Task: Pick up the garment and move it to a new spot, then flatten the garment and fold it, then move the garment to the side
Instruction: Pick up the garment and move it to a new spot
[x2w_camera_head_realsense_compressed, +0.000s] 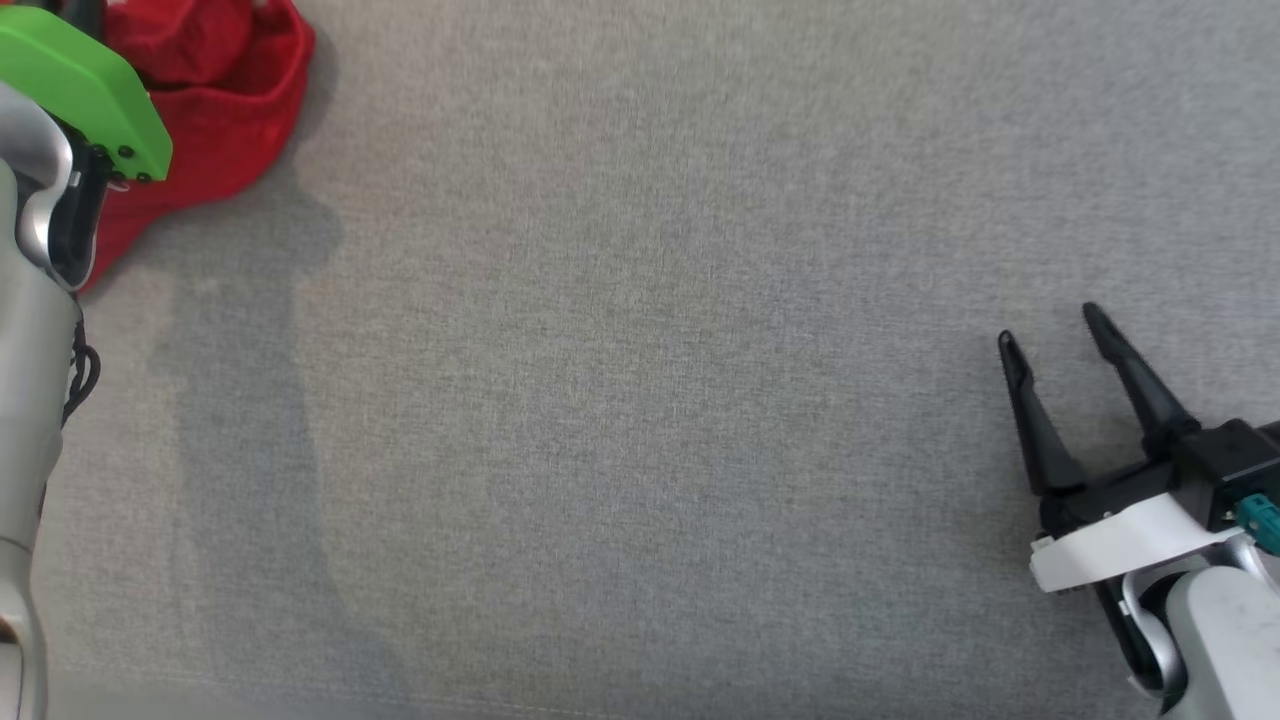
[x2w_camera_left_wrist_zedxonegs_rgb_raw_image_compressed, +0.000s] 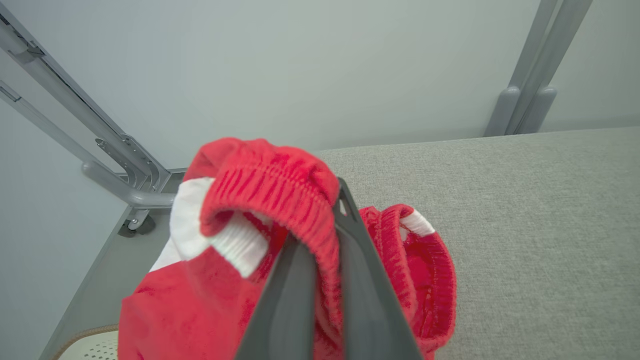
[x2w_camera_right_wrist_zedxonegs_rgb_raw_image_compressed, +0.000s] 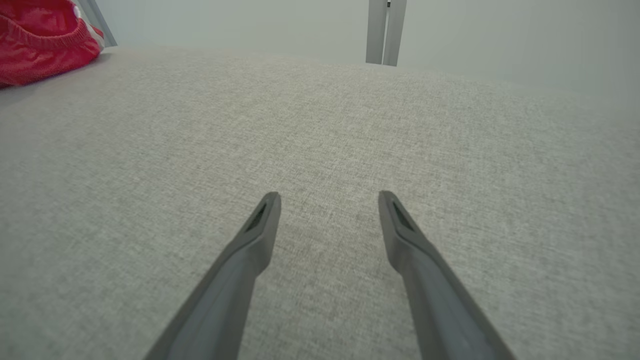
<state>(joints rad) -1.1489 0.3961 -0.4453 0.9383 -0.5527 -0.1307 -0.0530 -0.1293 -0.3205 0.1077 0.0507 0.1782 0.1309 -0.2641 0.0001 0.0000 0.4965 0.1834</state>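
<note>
Fingers of the left gripper are clenched on the ribbed waistband of the red knitted garment with white trim, which lies bunched at the far left corner of the grey fabric-covered bench. The right gripper hangs with its fingers spread over bare bench at the near right, well apart. This looks like the pick-up step, so the next move likely calls for lifting the bunch clear and carrying it right, toward the open middle.
</note>
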